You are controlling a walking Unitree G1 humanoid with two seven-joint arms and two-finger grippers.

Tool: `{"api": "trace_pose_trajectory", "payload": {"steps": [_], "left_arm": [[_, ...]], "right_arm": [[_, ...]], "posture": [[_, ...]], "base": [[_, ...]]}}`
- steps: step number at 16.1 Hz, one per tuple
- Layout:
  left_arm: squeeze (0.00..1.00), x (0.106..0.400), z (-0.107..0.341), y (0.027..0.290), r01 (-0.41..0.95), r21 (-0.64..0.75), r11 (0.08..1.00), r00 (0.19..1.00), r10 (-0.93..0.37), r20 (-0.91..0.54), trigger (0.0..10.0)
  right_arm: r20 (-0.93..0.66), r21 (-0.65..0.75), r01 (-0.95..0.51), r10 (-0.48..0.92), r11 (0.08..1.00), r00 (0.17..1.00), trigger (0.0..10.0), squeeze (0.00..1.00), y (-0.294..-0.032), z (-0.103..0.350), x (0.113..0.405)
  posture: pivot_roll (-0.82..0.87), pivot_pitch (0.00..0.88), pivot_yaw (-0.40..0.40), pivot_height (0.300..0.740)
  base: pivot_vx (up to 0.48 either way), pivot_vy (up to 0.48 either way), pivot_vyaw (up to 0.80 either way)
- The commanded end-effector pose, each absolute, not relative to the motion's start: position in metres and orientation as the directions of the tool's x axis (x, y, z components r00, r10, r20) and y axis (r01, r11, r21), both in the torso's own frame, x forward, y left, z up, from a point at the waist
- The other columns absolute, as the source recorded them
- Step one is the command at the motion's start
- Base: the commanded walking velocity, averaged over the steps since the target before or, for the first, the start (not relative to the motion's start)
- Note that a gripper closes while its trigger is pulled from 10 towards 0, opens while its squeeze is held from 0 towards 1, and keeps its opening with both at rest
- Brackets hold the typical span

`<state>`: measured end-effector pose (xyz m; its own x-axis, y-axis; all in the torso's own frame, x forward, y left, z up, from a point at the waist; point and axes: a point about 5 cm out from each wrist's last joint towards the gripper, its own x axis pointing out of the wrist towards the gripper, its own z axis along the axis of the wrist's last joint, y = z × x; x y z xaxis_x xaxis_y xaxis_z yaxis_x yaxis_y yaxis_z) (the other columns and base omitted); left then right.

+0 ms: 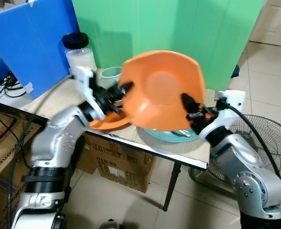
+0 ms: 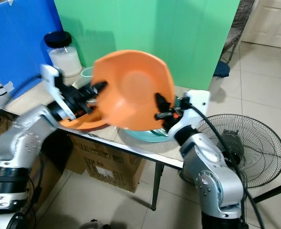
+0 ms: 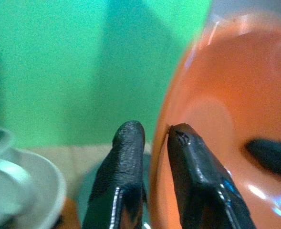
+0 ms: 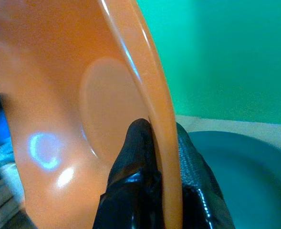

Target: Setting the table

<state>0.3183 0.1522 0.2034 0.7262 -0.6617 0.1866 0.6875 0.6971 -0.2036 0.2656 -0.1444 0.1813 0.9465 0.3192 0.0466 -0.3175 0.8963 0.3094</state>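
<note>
Orange bowl (image 1: 161, 90) held tilted above table (image 1: 178, 151), over teal plate (image 1: 171, 136). Left gripper (image 3: 150, 138) & right gripper (image 4: 154, 136) both pinched on rim, opposite sides.

Bright, even room light — orange bowl (image 1: 161, 90) motion-blurred, glare spots inside; wrist views soft.

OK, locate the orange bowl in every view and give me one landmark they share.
Left eye: orange bowl centre, tilted, held above the table.
Right eye: left of centre.
Left wrist: right half, rim between the fingers.
Right wrist: left and centre, rim pinched.
Shared landmark: green backdrop.
</note>
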Motion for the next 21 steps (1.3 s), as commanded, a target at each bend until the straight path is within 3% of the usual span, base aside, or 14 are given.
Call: {"api": "trace_pose_trajectory", "payload": {"steps": [1, 2, 4, 5, 6, 7, 8, 11, 12, 16, 21], "left_arm": [[0.62, 0.315, 0.206, 0.156, 0.671, -0.213, 0.71, 0.741, -0.638, 0.208, 10.0], [0.0, 0.309, 0.211, 0.156, 0.662, -0.243, 0.709, 0.749, -0.616, 0.245, 10.0], [0.0, 0.301, 0.215, 0.153, 0.655, -0.245, 0.715, 0.755, -0.603, 0.257, 10.0], [0.0, 0.296, 0.214, 0.152, 0.597, -0.203, 0.776, 0.8, -0.556, 0.224, 10.0], [0.0, 0.293, 0.209, 0.148, 0.553, -0.131, 0.823, 0.83, -0.53, 0.173, 10.0], [0.0, 0.292, 0.203, 0.144, 0.517, -0.118, 0.848, 0.855, -0.506, 0.112, 10.0], [0.0, 0.289, 0.202, 0.136, 0.497, -0.021, 0.867, 0.864, -0.493, 0.097, 10.0], [0.0, 0.289, 0.206, 0.127, 0.432, 0.087, 0.898, 0.889, -0.44, 0.13, 10.0], [0.0, 0.29, 0.207, 0.126, 0.389, 0.077, 0.918, 0.906, -0.396, 0.151, 10.0], [0.0, 0.283, 0.194, 0.115, 0.402, 0.129, 0.907, 0.901, -0.416, 0.119, 10.0], [0.0, 0.287, 0.196, 0.123, 0.271, 0.173, 0.947, 0.94, -0.299, 0.163, 10.0]], "right_arm": [[0.078, 0.307, -0.273, 0.262, 0.912, 0.962, 0.0, 0.0, -0.155, 0.186, 0.265], [0.074, 0.301, -0.228, 0.216, 0.926, 0.974, 0.0, 0.0, -0.163, 0.186, 0.265], [0.06, 0.292, -0.151, 0.14, 0.945, 0.988, 0.0, 0.0, -0.176, 0.185, 0.264], [0.044, 0.266, -0.098, 0.089, 0.959, 0.995, 0.0, 0.0, -0.183, 0.183, 0.261], [0.037, 0.237, -0.071, 0.064, 0.969, 0.997, 4.4, 0.0, -0.183, 0.184, 0.257], [0.02, 0.226, -0.052, 0.048, 0.973, 0.999, 10.0, 0.0, -0.18, 0.183, 0.253], [0.023, 0.188, -0.092, 0.089, 0.978, 0.996, 10.0, 0.0, -0.168, 0.182, 0.247], [0.039, 0.155, -0.079, 0.074, 0.985, 0.996, 10.0, 0.0, -0.158, 0.185, 0.245], [0.059, 0.152, -0.063, 0.055, 0.986, 0.997, 10.0, 0.0, -0.157, 0.187, 0.245], [0.104, 0.067, 0.03, -0.037, 0.997, 0.994, 10.0, 0.0, -0.162, 0.191, 0.242], [0.119, 0.099, 0.025, -0.037, 0.995, 0.992, 10.0, 0.0, -0.161, 0.191, 0.242]], "posture": [[0.04, 0.0, 0.069, 0.74], [0.03, 0.0, 0.071, 0.74], [0.04, 0.0, 0.07, 0.74], [0.03, 0.0, 0.072, 0.74], [0.03, 0.0, 0.072, 0.74], [0.03, 0.0, 0.074, 0.74], [0.02, 0.001, 0.076, 0.74], [0.02, 0.001, 0.076, 0.74], [0.01, 0.0, 0.074, 0.74], [0.0, 0.005, 0.079, 0.74], [0.0, 0.005, 0.075, 0.74]], "base": [[0.0, 0.0, 0.0], [0.0, 0.0, 0.0], [0.0, 0.0, 0.0], [0.0, 0.0, 0.0], [0.0, 0.0, 0.0], [0.0, 0.0, 0.0], [0.0, 0.0, 0.0], [0.0, 0.0, -0.43], [0.0, 0.0, -0.8], [0.0, 0.0, -0.8], [0.0, 0.0, -0.8]]}}
